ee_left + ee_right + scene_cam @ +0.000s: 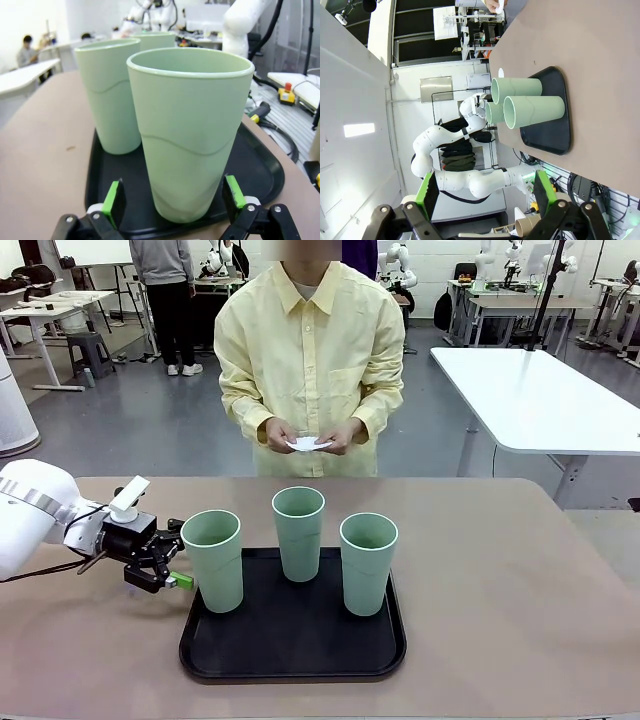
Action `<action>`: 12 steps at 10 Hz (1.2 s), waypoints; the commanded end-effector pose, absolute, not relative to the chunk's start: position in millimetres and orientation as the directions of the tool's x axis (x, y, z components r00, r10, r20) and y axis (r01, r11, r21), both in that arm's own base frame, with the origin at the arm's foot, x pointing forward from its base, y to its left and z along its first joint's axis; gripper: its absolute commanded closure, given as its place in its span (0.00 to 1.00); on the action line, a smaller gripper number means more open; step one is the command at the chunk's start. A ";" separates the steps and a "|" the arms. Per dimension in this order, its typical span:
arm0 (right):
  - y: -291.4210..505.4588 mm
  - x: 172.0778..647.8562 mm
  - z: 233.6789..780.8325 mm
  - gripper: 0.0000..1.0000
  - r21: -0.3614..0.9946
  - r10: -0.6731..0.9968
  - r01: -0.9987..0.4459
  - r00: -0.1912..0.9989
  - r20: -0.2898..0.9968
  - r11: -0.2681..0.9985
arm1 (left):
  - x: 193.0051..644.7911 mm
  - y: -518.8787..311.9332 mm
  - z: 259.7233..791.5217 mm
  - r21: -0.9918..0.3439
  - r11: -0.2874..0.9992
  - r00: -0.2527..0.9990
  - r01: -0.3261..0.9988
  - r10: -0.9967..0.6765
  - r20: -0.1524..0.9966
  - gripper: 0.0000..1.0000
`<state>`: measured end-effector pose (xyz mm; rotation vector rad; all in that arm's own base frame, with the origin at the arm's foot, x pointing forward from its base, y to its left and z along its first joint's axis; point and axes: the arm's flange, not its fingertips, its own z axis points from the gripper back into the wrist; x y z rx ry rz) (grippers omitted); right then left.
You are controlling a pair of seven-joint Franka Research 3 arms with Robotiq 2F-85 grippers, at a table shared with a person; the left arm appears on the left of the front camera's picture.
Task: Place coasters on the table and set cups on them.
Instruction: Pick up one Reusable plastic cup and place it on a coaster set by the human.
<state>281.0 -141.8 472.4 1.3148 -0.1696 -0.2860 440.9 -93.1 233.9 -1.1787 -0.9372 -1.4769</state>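
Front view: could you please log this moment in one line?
left tool open at left cup; right tool open; three cups on tray; coasters in person's hands

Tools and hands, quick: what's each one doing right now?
Left tool: open, by a tall pale-green plastic tumbler, gripping nothing.
Right tool: open, empty.
Person's hands: holding a thin white paper coaster.

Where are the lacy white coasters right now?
In the front view, the person across the table holds the coasters in both hands, straight behind the middle cup on the black tray.
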 end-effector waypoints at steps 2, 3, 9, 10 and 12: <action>-141.3 281.5 472.7 0.00 0.969 -0.302 0.107 0.953 -0.037 0.221 | 435.9 -97.5 216.4 0.054 -0.208 -0.098 0.977 -0.209 0.973 0.00; -141.3 281.5 472.7 0.00 0.969 -0.302 0.107 0.953 -0.037 0.221 | 435.6 -99.9 214.8 0.054 -0.210 -0.099 0.976 -0.209 0.973 0.00; -141.3 281.5 472.7 0.00 0.969 -0.302 0.107 0.953 -0.037 0.221 | 436.0 -102.0 209.5 0.042 -0.219 -0.090 0.975 -0.214 0.973 0.00; -141.3 281.5 472.7 0.00 0.969 -0.302 0.107 0.953 -0.037 0.221 | 435.3 -102.6 208.8 0.039 -0.223 -0.089 0.974 -0.216 0.972 0.00; -141.3 281.5 472.7 0.00 0.969 -0.302 0.107 0.953 -0.037 0.221 | 434.9 -101.8 208.0 0.036 -0.225 -0.085 0.974 -0.214 0.973 0.00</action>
